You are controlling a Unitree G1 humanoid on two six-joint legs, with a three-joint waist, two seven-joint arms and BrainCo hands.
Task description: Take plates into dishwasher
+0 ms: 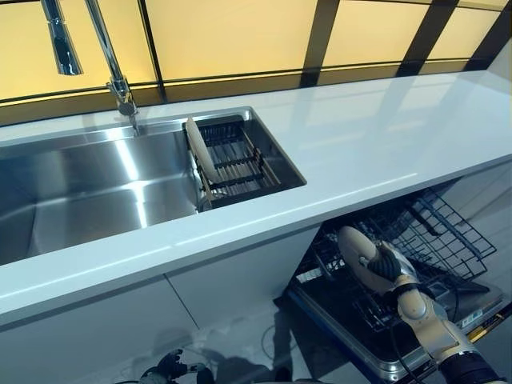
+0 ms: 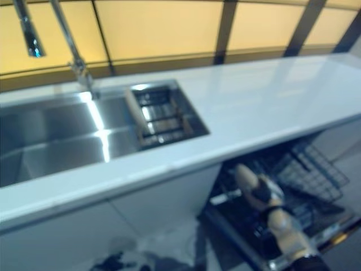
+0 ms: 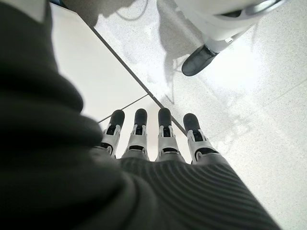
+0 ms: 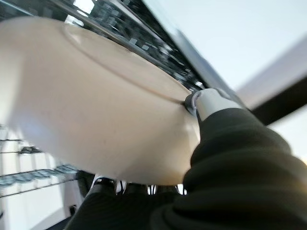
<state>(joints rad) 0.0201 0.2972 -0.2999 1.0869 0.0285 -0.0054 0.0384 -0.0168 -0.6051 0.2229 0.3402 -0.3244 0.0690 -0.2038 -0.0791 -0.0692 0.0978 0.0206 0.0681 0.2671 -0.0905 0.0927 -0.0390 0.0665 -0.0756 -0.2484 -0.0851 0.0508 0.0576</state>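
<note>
The right robot hand [image 1: 387, 264] holds a cream plate [image 1: 357, 254], with the thumb on one face and the fingers curled round the other. In the right wrist view the plate [image 4: 100, 100] fills most of the picture, pressed close against the robot hand [image 4: 204, 103]. The plate stands on its edge, tilted, just above the dark wire rack [image 1: 436, 228] of the open dishwasher [image 1: 384, 364]. I cannot tell if the plate touches the rack. The dishwasher sits under the white bench [image 1: 368, 136], and its rack is pulled out in front of the bench. A second plate [image 1: 200, 148] stands on edge in a small rack [image 1: 240, 160] inside the steel sink [image 1: 80, 192], which is set into the bench. A tall tap [image 1: 108, 56] rises behind the sink. The left robot hand [image 3: 158, 139] hangs low in front of the white cupboard door [image 3: 91, 76] below the bench, well apart from the dishwasher. Its fingers are straight and relaxed and hold nothing. The pale floor [image 3: 249, 100] shows past them.
</note>
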